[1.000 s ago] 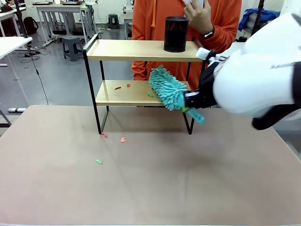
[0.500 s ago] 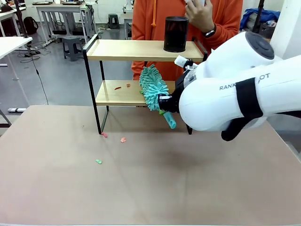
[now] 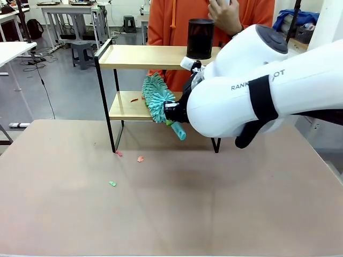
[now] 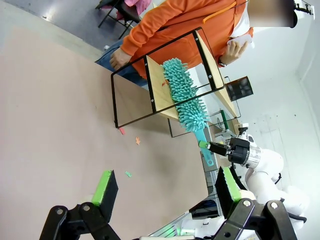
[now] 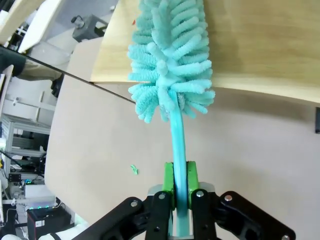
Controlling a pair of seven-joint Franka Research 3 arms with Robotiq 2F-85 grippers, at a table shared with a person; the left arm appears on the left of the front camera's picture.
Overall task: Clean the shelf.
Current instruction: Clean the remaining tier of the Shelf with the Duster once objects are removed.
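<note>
Front view: right arm point(image 3: 257, 101) covers shelf's point(image 3: 128, 110) lower board toward 3 o'clock. Right wrist view: duster point(image 5: 172, 60) tip cut off at 12 o'clock. Scraps point(image 3: 140, 159) on tabletop point(image 3: 214, 203) too small to identify.

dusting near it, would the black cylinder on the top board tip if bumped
Maybe: the black cylinder stands upright, taller than wide, so a firm knock could topple it. Fallen, it would likely roll; the shelf front has no rail.

the shelf point(image 3: 150, 57), two light wooden boards on black frame, stands upright
</note>
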